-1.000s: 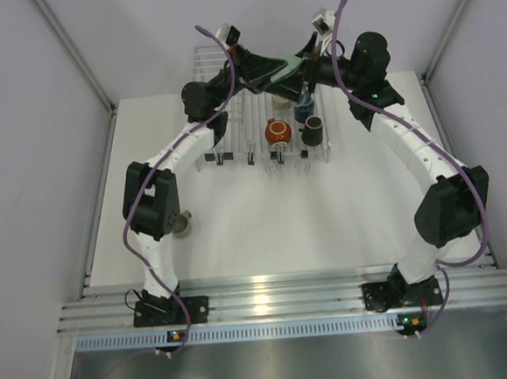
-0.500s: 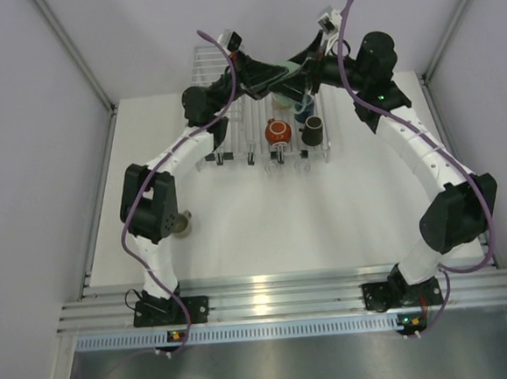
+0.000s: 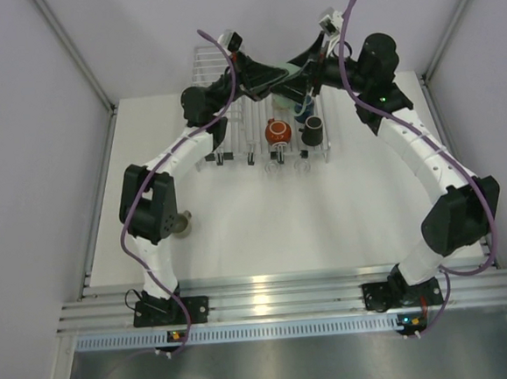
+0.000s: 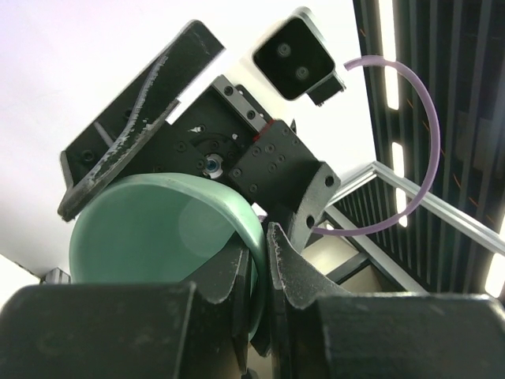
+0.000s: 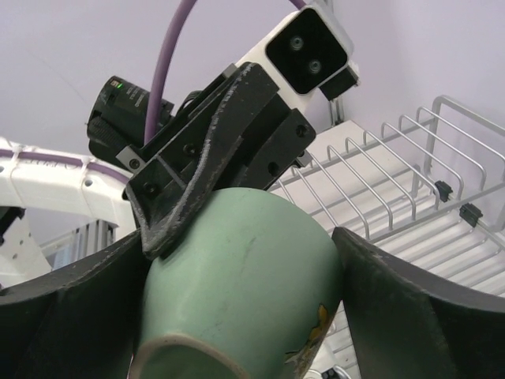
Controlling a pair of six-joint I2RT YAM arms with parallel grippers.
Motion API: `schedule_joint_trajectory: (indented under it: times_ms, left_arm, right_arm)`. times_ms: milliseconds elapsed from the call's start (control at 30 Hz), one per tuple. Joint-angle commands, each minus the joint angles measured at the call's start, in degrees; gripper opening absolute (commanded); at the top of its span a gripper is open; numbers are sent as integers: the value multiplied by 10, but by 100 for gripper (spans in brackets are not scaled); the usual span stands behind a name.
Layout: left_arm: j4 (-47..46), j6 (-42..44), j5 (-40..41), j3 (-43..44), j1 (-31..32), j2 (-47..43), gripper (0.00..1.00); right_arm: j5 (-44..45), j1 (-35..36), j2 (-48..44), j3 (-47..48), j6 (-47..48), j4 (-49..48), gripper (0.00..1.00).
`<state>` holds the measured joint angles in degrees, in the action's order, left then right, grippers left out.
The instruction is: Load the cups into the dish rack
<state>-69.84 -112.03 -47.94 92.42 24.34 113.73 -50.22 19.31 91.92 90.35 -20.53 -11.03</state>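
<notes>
The mint-teal cup (image 3: 290,67) hangs in the air above the back of the dish rack (image 3: 247,130). My left gripper (image 4: 257,237) is shut on its rim (image 4: 237,209), one finger inside and one outside. My right gripper (image 5: 241,260) is open, with its fingers on either side of the cup's body (image 5: 252,276); a small gap shows on the right side. In the rack stand the orange-red cup (image 3: 276,132), the dark blue cup (image 3: 303,111) and the dark grey cup (image 3: 314,131). The olive-grey cup (image 3: 181,222) sits on the table beside the left arm.
The rack's wire bars and black clips (image 5: 444,189) lie below and right of the held cup. A taller wire section (image 3: 208,61) stands at the rack's back left. White walls with metal posts close in the table.
My right arm has shifted a little up and to the right, its fingers staying around the cup. My left gripper keeps hold of the mint-teal cup in about the same place.
</notes>
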Motion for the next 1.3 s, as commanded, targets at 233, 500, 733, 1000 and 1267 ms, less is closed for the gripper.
schedule_joint_trajectory:
  times_ms: [233,500,733,1000,1267]
  left_arm:
    - [-36,16,26,7,-13,-38,0]
    - [-36,20,32,14,-18,-39,0]
    - [-36,19,32,14,-21,-38,0]
    - [-47,5,38,21,-27,-40,0]
    - [-48,3,37,15,-32,-48,0]
  right_arm:
    - [-41,-3,-39,-6,24,4,24]
    - [-21,-3,-50,-26,44,28,0]
    - [-12,-4,-51,-31,46,34,0]
    - [-5,-7,-49,-51,45,39,39]
    - [0,-25,-57,-66,44,41,59]
